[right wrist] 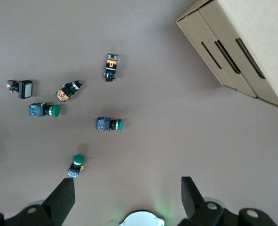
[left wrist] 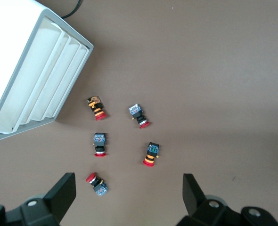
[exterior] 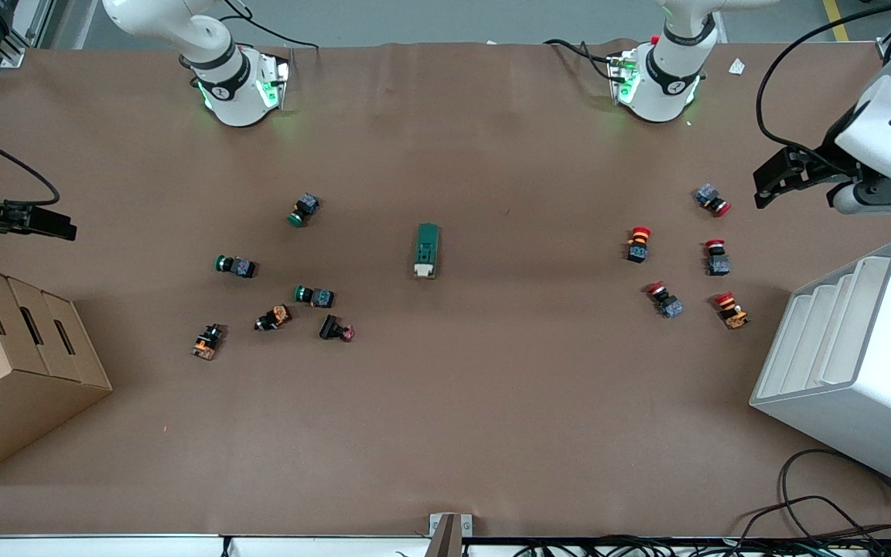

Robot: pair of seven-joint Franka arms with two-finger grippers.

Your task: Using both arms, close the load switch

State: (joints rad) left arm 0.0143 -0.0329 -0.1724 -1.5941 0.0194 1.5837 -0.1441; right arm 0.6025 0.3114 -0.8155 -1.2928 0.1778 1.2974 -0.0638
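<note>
Lying mid-table, the load switch [exterior: 427, 250] sits well apart from both grippers' spread, empty fingers [left wrist: 63, 190] [right wrist: 63, 197].

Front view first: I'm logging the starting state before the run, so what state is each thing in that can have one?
Dark-green rectangular load switch with cream lever: flat mid-table, untouched; lever position unclear.
Left gripper: open, raised over the red-capped push buttons.
Right gripper: open, raised over the green-capped push buttons.
White slotted bin: tilted, slots hold nothing visible.
Brown cardboard unit with three slotted drawer fronts: standing at an angle.
</note>
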